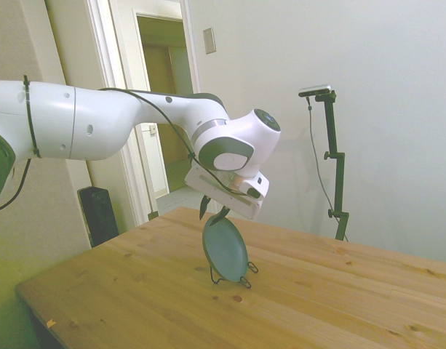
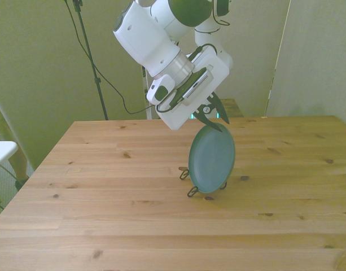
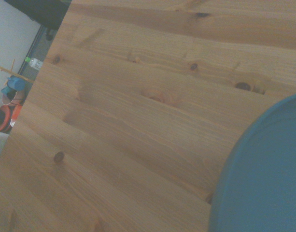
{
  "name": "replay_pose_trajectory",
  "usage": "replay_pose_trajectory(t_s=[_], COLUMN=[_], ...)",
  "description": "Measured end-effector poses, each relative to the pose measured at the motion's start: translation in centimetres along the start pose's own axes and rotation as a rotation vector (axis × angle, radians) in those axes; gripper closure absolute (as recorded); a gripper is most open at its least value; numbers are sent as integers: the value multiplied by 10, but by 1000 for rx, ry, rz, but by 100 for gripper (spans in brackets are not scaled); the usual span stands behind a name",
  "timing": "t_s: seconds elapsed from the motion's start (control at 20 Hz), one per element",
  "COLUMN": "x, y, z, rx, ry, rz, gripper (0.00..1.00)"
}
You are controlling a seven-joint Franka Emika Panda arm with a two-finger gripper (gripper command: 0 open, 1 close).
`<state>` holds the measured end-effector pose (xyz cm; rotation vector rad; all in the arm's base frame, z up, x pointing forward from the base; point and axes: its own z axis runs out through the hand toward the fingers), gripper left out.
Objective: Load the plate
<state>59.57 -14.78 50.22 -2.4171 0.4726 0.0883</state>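
Since the plate (image 1: 225,249) already stands on edge in the wire stand (image 1: 246,281) near the middle of the table (image 1: 135,291), its lower rim down among the wires, I judge the loading nearly finished; what is left is to let go and lift clear without tipping it. My gripper (image 2: 212,114) sits right at the plate's top rim, and my fingers (image 1: 203,207) look slightly spread, one on either side of that rim. Whether they pinch it or only flank it, I cannot tell. From my wrist I see the plate's face (image 3: 263,183) close by.
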Motion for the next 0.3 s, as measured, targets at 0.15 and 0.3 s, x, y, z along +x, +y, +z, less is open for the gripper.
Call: replay_pose_trajectory(t_s=[0.15, 0.3], x=[-30, -81], y=[-20, -42], z=[-31, -65], rx=[-11, -75], ry=[46, 115], rz=[-23, -35], gripper=[0, 0])
